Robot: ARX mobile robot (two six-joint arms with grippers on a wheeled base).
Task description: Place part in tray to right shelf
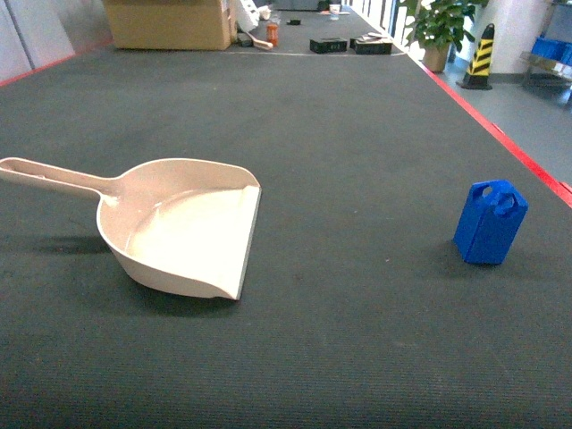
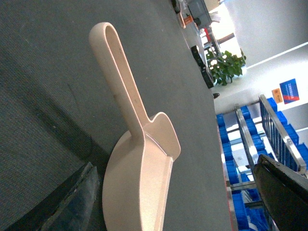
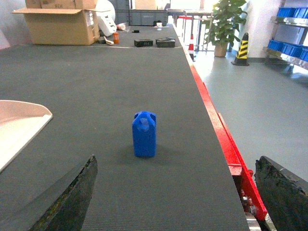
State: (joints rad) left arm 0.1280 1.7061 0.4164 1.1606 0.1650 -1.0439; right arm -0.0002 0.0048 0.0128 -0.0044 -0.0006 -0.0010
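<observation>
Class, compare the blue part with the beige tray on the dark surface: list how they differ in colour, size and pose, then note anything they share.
Colour: the part is bright blue; the tray is beige.
Size: the part is small and boxy; the tray is far larger, with a long handle.
Pose: the part stands upright, holes at its top; the tray lies flat, open side up.
Shared: both rest on the dark mat, well apart, and neither is held.

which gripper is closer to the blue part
Right. The right gripper faces the part standing ahead between its open fingers; the left gripper is by the tray.
</observation>
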